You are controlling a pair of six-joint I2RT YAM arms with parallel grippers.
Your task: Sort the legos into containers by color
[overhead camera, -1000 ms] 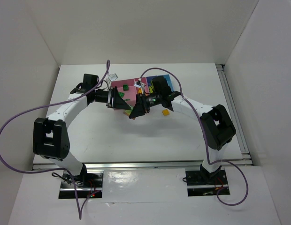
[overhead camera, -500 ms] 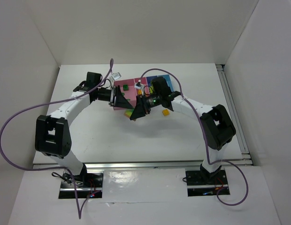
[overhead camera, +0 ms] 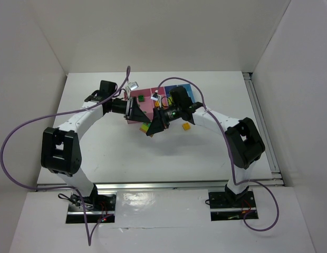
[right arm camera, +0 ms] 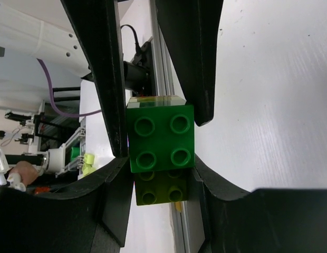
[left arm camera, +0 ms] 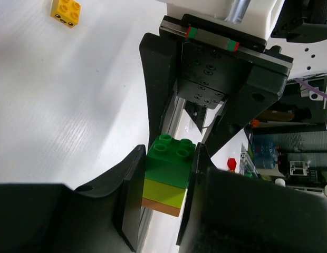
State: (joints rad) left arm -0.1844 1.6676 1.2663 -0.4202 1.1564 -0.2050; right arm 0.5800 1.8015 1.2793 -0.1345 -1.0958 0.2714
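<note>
Both arms meet over the middle of the desk, just on the near side of the containers. Between them is one small stack of legos: a dark green brick, then a lime green one, then an orange-brown one at the other end.

The left gripper is clamped on the stack, one finger on each side. The right gripper is clamped on the same stack from the other way. I cannot tell just which brick each one is pinching. A loose yellow brick lies on the desk a little to the right.

I think the job now is to pull the stack apart. A few things could go wrong:

- If both grippers pinch the same brick, nothing will come loose.
- The bricks are tiny and the four fingers are packed close, so they could bump each other.
- If the bricks stick hard, a strong pull could make one pop out and fall on the desk, or into a bin of the wrong color.
</note>
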